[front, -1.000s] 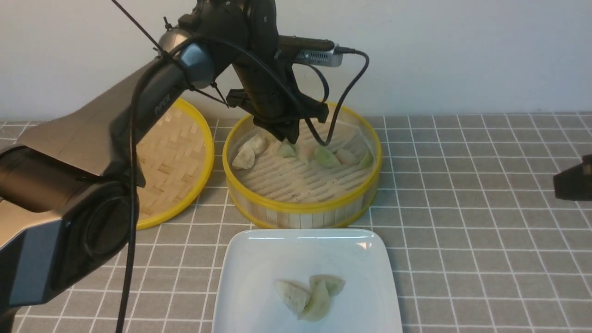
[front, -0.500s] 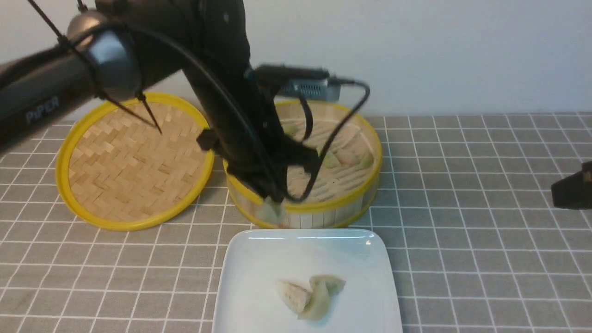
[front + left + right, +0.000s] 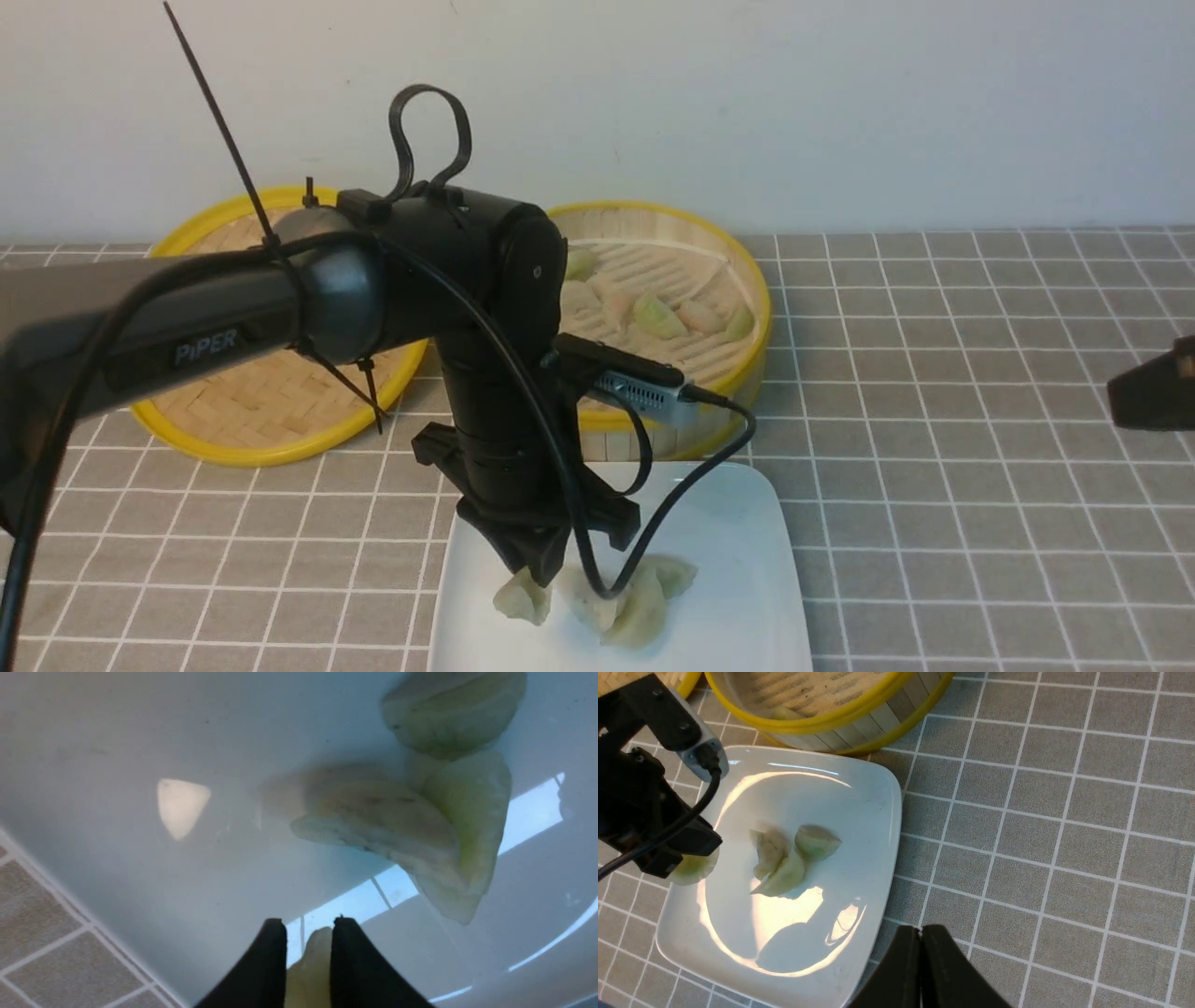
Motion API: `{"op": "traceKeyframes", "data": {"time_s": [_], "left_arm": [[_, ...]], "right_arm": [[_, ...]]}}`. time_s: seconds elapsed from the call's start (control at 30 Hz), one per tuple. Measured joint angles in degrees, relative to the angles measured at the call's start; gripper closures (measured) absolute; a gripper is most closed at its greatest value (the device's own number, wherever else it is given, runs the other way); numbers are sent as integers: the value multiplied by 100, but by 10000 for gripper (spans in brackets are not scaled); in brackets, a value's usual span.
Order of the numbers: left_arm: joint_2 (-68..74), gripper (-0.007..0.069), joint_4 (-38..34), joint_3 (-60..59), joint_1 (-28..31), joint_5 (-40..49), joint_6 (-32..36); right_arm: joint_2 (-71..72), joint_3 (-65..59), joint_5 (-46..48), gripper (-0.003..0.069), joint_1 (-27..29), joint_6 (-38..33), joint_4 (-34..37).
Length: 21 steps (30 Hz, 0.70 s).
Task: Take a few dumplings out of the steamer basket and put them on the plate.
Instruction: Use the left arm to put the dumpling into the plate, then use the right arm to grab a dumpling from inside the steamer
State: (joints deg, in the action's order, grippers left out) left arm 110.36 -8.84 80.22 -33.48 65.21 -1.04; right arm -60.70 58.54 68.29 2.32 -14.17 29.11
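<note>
Glossy black left arm (image 3: 233, 317), white PiPER lettering (image 3: 210, 347), black zip ties (image 3: 219, 112) sticking out. Above the tapered black left tool (image 3: 532, 571), a silver-grey camera (image 3: 635, 387) trails a looped black cable (image 3: 693, 490).

Soft, even light fills the room from above, leaving the wall (image 3: 840, 93) flat and pale and only faint shadows on the checked surface (image 3: 934, 467). The glossy plate (image 3: 873, 812) throws back broad white glare in curved streaks beside 1 dark patch. Close up from the left wrist, its sheen shows bluish strips, and the dumplings (image 3: 387, 821) look soft, slightly out of focus.
</note>
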Motion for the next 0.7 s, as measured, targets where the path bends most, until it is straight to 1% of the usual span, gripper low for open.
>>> {"op": "traceKeyframes", "data": {"time_s": [0.07,0.1,0.13,0.2,0.23,0.3,0.37,0.4,0.5,0.57,0.6,0.63,0.7], "left_arm": [[0,402,40,0,0,0,5],[0,378,45,0,0,0,5],[0,378,45,0,0,0,5],[0,295,45,0,0,0,5],[0,239,51,0,0,0,5],[0,202,70,45,0,48,5],[0,200,169,158,0,154,5],[-16,215,258,235,-4,230,5],[-141,351,589,382,-6,344,-48],[-387,488,827,419,1,350,-157],[-570,545,884,425,27,363,-214],[-780,580,931,430,55,379,-268],[-1278,615,938,437,111,392,-326]], "right_arm": [[0,0,-15,666,0,-2,33],[0,0,-54,666,0,-2,54],[0,0,-61,666,0,-2,60],[-8,40,-143,666,0,-2,129],[-37,112,-174,666,0,-2,213],[-106,240,-185,666,0,-2,298],[-265,486,-198,666,-55,-2,367],[-354,605,-215,666,-119,-2,367],[-798,1062,-255,666,-489,-2,360],[-1266,1448,-255,666,-878,34,256],[-1503,1627,-255,666,-1056,82,182],[-1653,1773,-255,666,-1158,144,129],[-2257,2176,-255,666,-1528,324,-148]]}}
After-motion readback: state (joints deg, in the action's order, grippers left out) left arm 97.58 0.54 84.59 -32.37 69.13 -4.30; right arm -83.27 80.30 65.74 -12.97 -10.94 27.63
